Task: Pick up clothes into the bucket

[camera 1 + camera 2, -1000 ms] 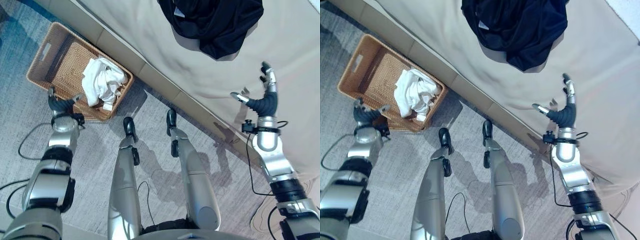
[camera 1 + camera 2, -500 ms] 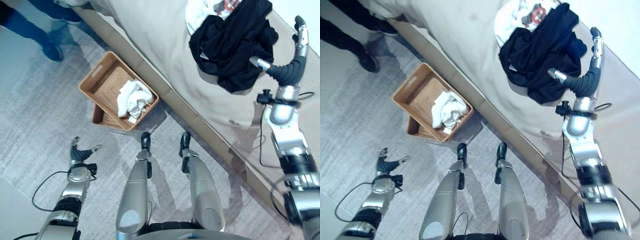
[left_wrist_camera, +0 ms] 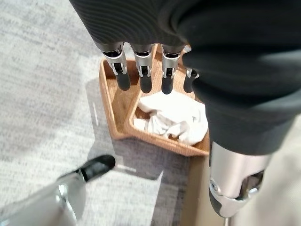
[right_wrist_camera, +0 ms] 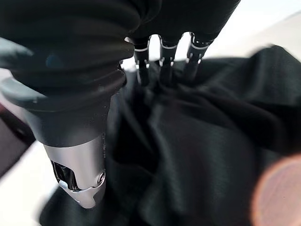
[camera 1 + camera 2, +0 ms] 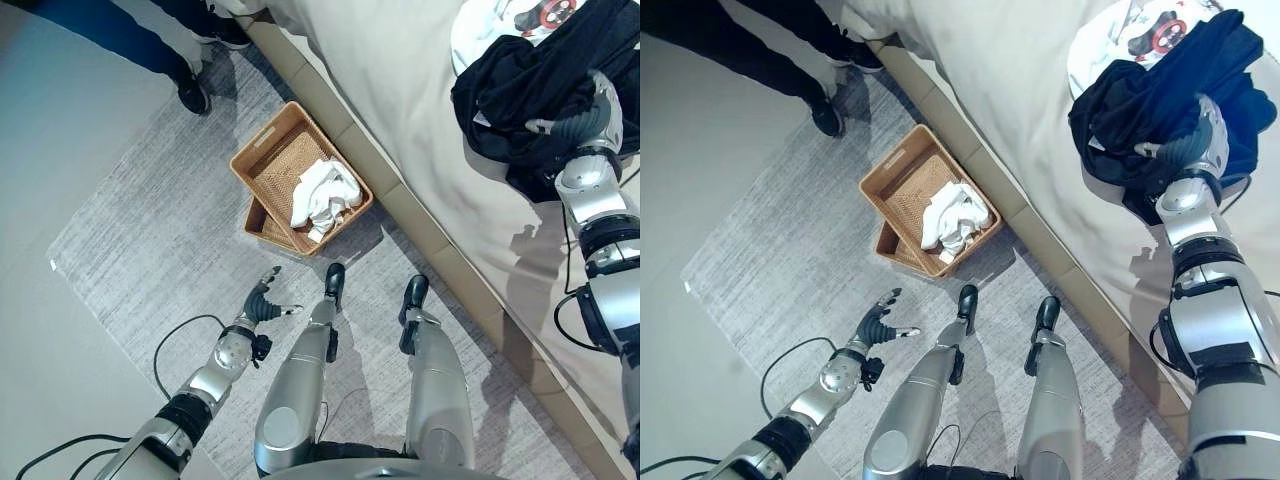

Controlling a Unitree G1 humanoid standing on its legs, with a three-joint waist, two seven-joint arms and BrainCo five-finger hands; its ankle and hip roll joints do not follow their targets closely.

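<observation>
the black garment (image 5: 540, 95) is lying heaped on the beige bed (image 5: 400, 90), partly covering a white printed garment (image 5: 500, 22) beside it, and both are waiting to be moved, so i judge the task is well short of finished. one white cloth (image 5: 322, 195) is already sitting bunched in the wicker basket (image 5: 262, 165), which is standing on the grey rug (image 5: 150, 250) just beside the bed's edge, with what looks like a second basket nested under it. my right hand (image 5: 590, 118) is moving, open, over the near side of the black heap; in my right wrist view my fingers (image 4: 162, 61) are reaching straight toward the dark folds, tips still showing above the cloth, so they are not gripping it yet. my right arm is stretching out over the mattress to get there. my left hand (image 5: 262, 303) is hanging low over the rug, near the basket but apart from it, fingers straight and loosely spread, thumb out, holding nothing. a person's legs (image 5: 150, 40) are standing at the far edge of the rug.
</observation>
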